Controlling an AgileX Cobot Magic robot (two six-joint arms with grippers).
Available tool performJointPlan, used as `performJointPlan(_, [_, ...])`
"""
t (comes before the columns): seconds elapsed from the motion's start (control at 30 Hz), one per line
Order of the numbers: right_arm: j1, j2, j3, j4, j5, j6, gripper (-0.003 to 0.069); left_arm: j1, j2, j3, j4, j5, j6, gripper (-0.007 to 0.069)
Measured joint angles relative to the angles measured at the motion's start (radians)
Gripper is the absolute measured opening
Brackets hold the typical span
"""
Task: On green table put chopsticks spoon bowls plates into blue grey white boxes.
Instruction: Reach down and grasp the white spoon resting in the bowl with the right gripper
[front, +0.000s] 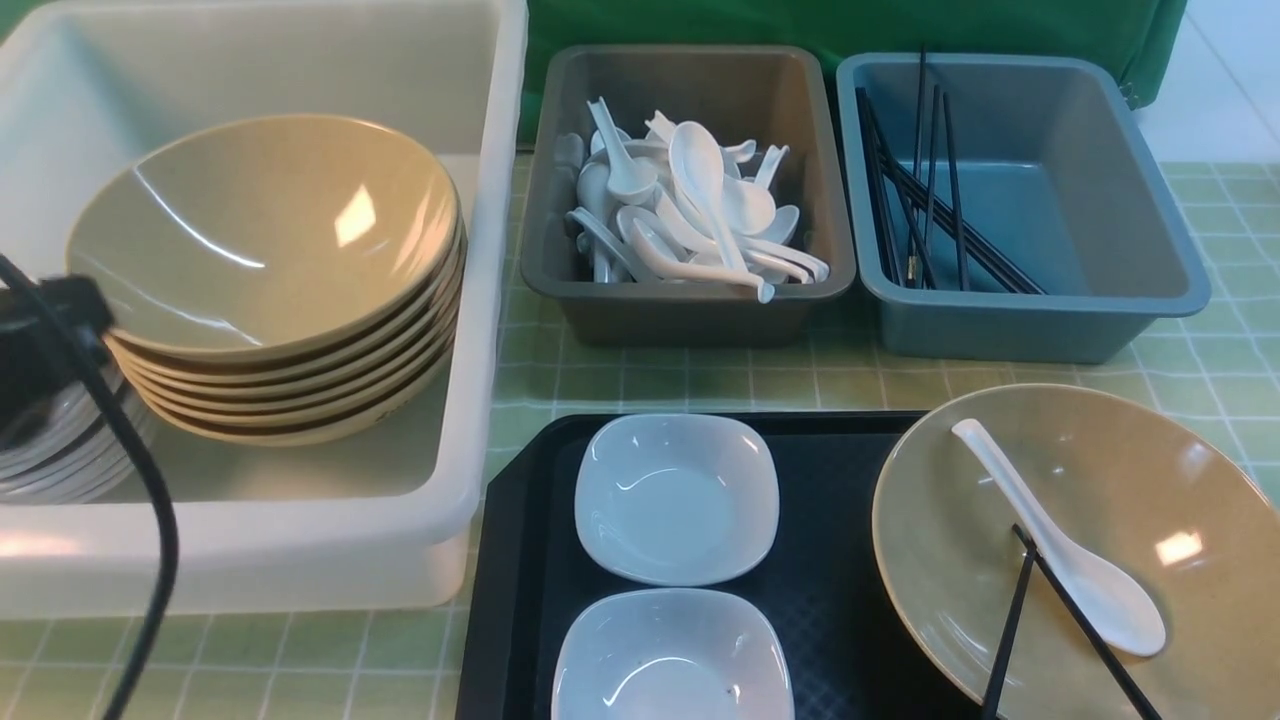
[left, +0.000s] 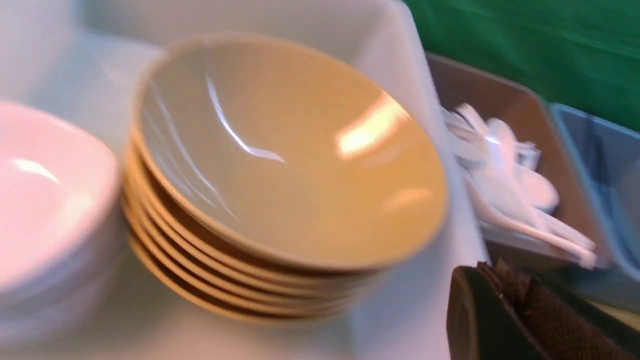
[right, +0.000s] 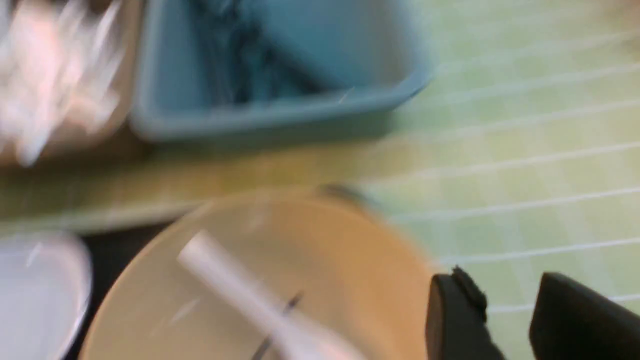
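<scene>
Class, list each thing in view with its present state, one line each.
White box: holds stacked tan bowls and white plates.
Grey box: piled with white spoons.
Blue box: holds black chopsticks.
Two white dishes: empty, on black tray.
Large tan bowl: holds spoon and chopsticks.
Left hand: shut, empty.
Right hand: open, empty.

Stacked bowls (front: 265, 270) sit in the tub (front: 480, 300) at left, with the spoon bin (front: 690, 318) and chopstick bin (front: 1030, 330) to its right. A tray (front: 830, 560) lies before the bins.
</scene>
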Motion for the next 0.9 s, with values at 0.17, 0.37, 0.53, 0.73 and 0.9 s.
performJointPlan(0.17, [0.083, 0.111, -0.026, 0.155, 0.069, -0.244, 0.0236, -0.085, 0.015, 0.000, -0.159, 0.012, 0.197, -0.0001])
performJointPlan(0.37, [0.109, 0.325, -0.144, 0.173, 0.152, -0.369, 0.0237, -0.187, 0.109, -0.113, -0.290, 0.209, 0.476, -0.0001])
performJointPlan(0.53, [0.156, 0.476, -0.227, 0.173, 0.153, -0.437, 0.0264, -0.253, 0.198, -0.215, -0.373, 0.342, 0.645, -0.0001])
performJointPlan(0.73, [0.278, 0.675, -0.303, 0.078, 0.140, -0.373, 0.0295, -0.340, 0.257, -0.277, -0.362, 0.445, 0.768, -0.0001])
performJointPlan(0.9, [0.278, 0.799, -0.350, 0.044, 0.105, -0.359, 0.0296, -0.344, 0.259, -0.282, -0.301, 0.445, 0.750, -0.0001])
